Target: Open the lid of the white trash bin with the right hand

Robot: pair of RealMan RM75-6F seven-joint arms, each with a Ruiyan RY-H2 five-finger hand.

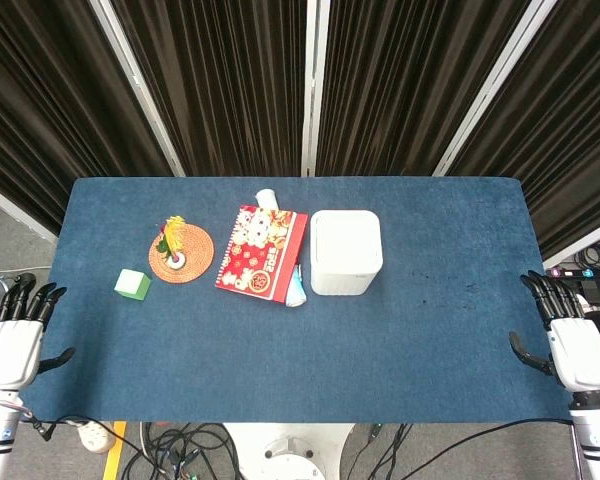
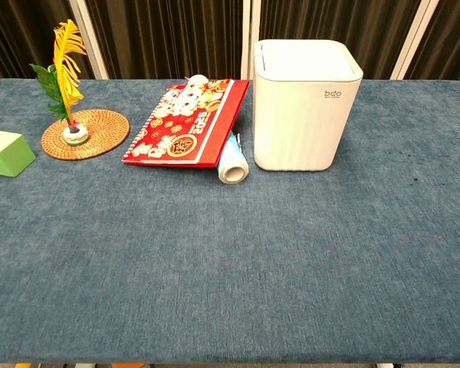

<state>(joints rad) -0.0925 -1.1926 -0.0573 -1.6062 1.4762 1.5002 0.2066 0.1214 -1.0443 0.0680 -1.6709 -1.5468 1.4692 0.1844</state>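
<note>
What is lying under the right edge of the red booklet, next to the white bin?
A rolled white tube sticks out from under the red booklet, beside the white trash bin. Both its ends show; only the middle is covered by the booklet, and the back end reaches past the booklet's far edge.

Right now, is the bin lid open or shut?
Shut: the lid lies flat and flush on the bin, showing no opening in either view.

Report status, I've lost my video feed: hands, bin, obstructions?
Left hand and right hand open, at table edges. White trash bin lid closed. Right hand's path unobstructed.
</note>
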